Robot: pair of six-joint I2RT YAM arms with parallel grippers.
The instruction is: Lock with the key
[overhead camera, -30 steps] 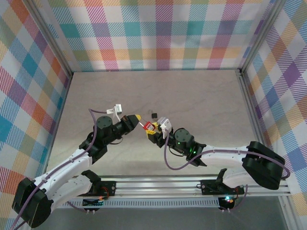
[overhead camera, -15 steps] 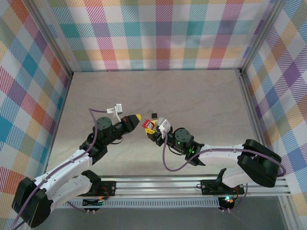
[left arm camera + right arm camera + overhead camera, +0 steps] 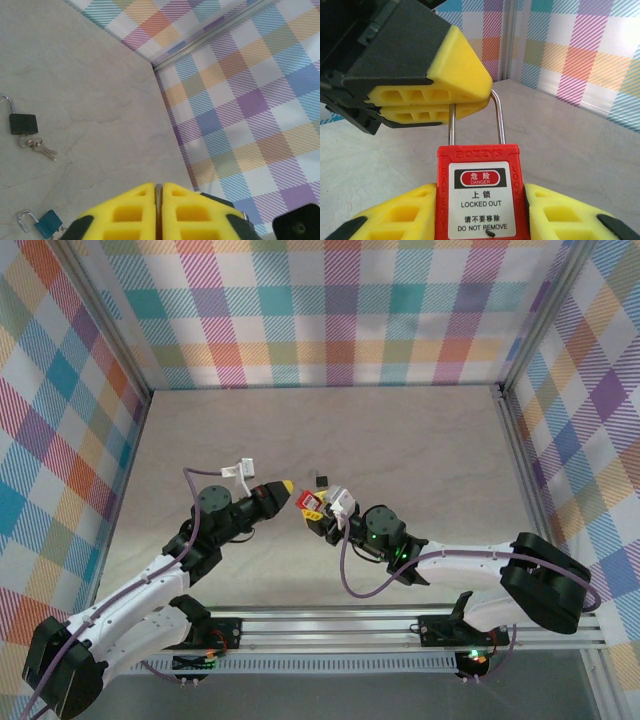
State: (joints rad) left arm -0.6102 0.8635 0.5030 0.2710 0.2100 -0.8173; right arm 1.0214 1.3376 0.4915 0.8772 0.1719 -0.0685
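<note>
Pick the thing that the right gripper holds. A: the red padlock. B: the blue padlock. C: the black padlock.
A: in the right wrist view the red padlock, with its DANGER label facing the camera, sits clamped in the right gripper.

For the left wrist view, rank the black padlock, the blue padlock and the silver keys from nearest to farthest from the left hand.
1. Blue padlock, lower left, nearest the left hand.
2. Silver keys, farther out on the left.
3. Black padlock, just beyond the keys, farthest.
</note>
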